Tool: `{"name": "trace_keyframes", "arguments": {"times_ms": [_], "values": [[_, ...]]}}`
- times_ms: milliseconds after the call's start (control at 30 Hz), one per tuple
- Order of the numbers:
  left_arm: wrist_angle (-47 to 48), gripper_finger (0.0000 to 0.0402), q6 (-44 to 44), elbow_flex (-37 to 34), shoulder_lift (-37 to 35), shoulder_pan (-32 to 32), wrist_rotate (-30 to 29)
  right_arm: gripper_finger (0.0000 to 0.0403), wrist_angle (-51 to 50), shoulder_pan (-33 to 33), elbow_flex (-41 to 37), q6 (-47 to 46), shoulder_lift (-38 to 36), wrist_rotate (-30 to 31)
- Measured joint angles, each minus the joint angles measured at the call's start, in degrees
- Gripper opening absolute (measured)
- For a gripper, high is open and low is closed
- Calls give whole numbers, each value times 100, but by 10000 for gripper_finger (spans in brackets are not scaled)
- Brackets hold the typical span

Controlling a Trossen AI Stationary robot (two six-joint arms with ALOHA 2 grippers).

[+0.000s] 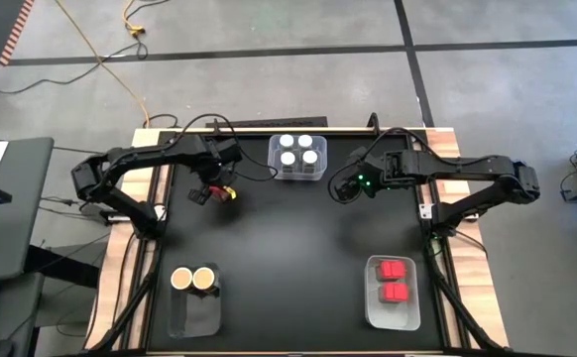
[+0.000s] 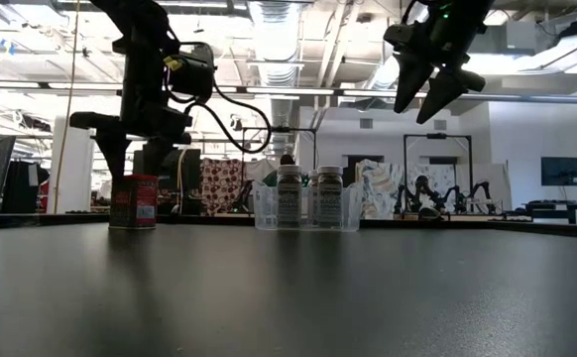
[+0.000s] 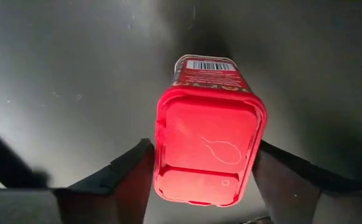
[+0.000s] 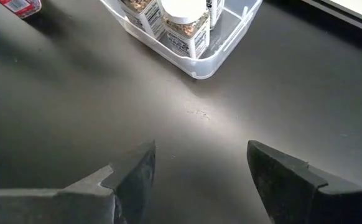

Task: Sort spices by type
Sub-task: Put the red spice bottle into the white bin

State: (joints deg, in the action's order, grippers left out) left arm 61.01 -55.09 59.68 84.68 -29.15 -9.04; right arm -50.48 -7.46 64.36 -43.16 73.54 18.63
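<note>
- Lower left of the high view: two tan-lidded jars (image 1: 192, 280) sit in a clear bin (image 1: 193, 309).
- Upper left: left gripper (image 1: 212, 190) clamps a red spice box (image 3: 207, 146) standing on the table (image 1: 288, 248).
- Top centre: four white-lidded jars (image 1: 298, 150) fill a bin (image 1: 298, 175).
- Right of those: right gripper (image 1: 344, 190) hangs spread, empty.
- Lower right: two red boxes (image 1: 396, 281) in a tray (image 1: 393, 313).

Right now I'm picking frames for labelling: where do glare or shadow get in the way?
Left wrist view: the red spice box is brightly lit between the left gripper fingers, the table around it shadowed. Right wrist view: a pale glare patch on the table near the clear bin. Low view: bright ceiling lights silhouette both arms.
</note>
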Motion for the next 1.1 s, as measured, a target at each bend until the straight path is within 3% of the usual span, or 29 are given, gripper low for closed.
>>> {"name": "trace_keyframes", "arguments": {"times_ms": [167,400,700,933,1100], "values": [[-8,222,98,0,-4,0,-2,281,-2,0,0,16,0,0],[-1,221,718,2,-4,110,-69,281,-25,2,0,157,0,-2],[-4,221,2290,105,2,1246,-198,281,-664,0,-2,163,0,-19],[133,221,4159,989,148,2456,-302,281,-1069,258,-2,493,-78,-52],[661,221,5511,2243,1127,3244,-318,281,-1398,570,-4,716,-370,-57]]}}
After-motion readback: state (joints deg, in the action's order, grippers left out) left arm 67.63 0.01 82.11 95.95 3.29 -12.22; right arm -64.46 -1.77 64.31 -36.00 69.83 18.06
